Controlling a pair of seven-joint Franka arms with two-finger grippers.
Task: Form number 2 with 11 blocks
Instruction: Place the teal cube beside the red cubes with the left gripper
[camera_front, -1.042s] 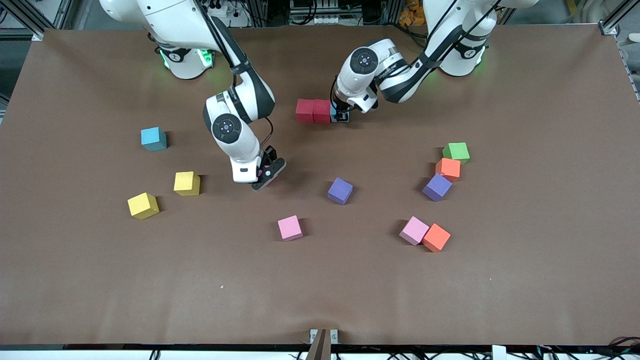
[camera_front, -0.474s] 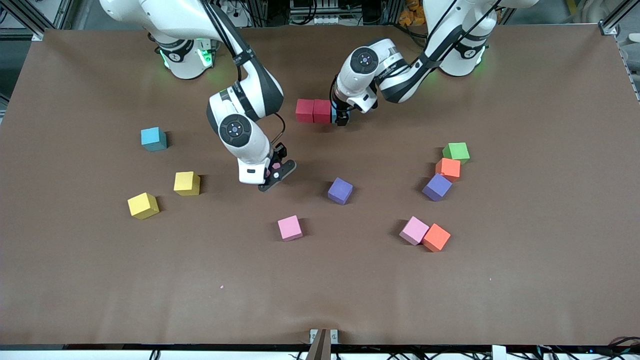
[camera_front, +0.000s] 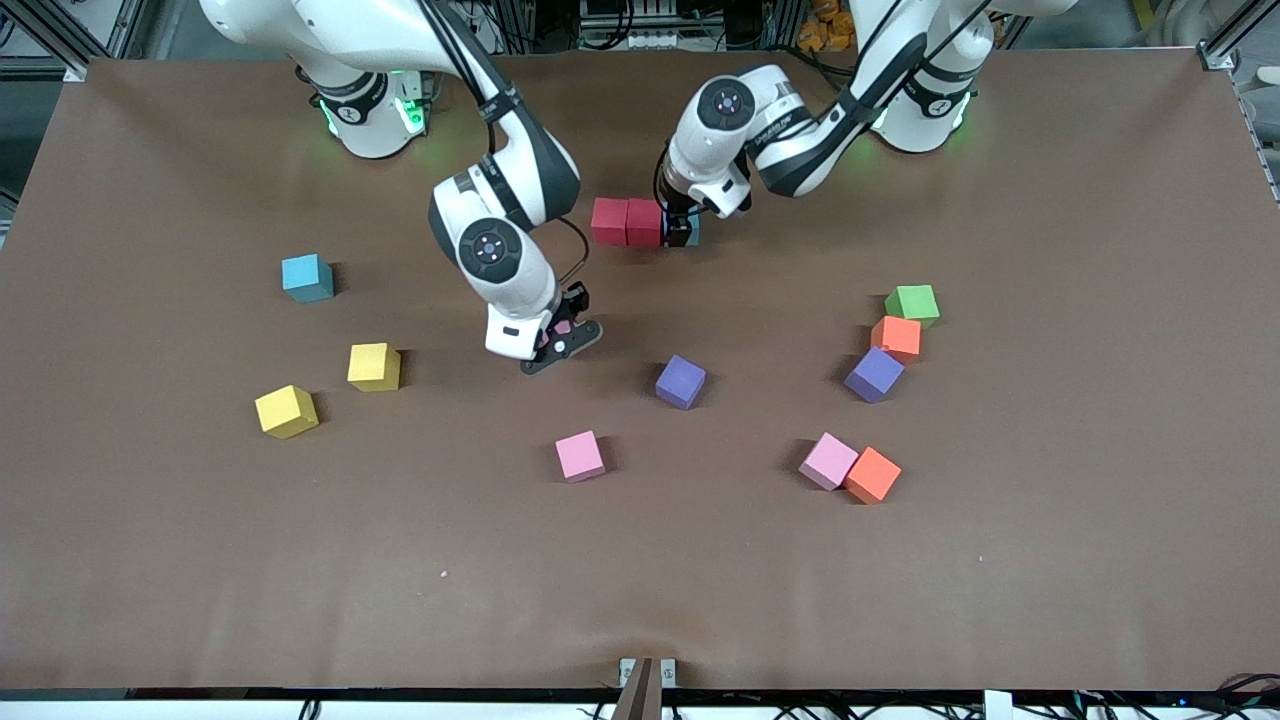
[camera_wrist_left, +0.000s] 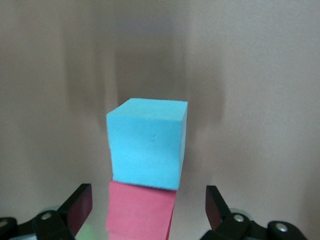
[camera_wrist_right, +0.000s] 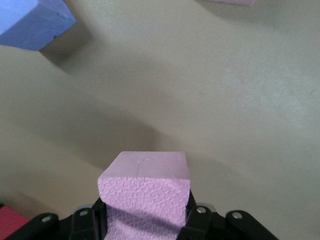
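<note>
Since the earlier frames the left gripper (camera_front: 683, 236) has let go: its jaws now stand wide apart on either side of the light blue cube (camera_wrist_left: 148, 149), which sits free on the counter (camera_front: 640, 580) at the end of the two red cubes (camera_front: 627, 221), touching the nearer one. That gives a row of three cubes close to the robots' bases, which reads as the top bar of the number 2. The left arm has also lifted slightly and hangs just over that cube.

Meanwhile the right gripper (camera_front: 560, 345) has travelled from the yellow cubes' part of the counter toward the row, and its jaws are clamped on a pink cube (camera_wrist_right: 145, 192), held in the air over bare counter between the row and the loose purple cube (camera_front: 681, 381).

My judgement: three of fourteen cubes are placed, and the pink one is likely meant for the next spot, under the light blue end of the row. The left arm should clear away first, or the two grippers may crowd each other there.

Loose cubes wait on the counter: a second blue cube (camera_front: 307, 277) and two yellow cubes (camera_front: 330, 388) toward the right arm's end; a pink cube (camera_front: 580, 456) nearer the front camera; and a green cube (camera_front: 913, 303), two orange, one purple and one pink toward the left arm's end.
</note>
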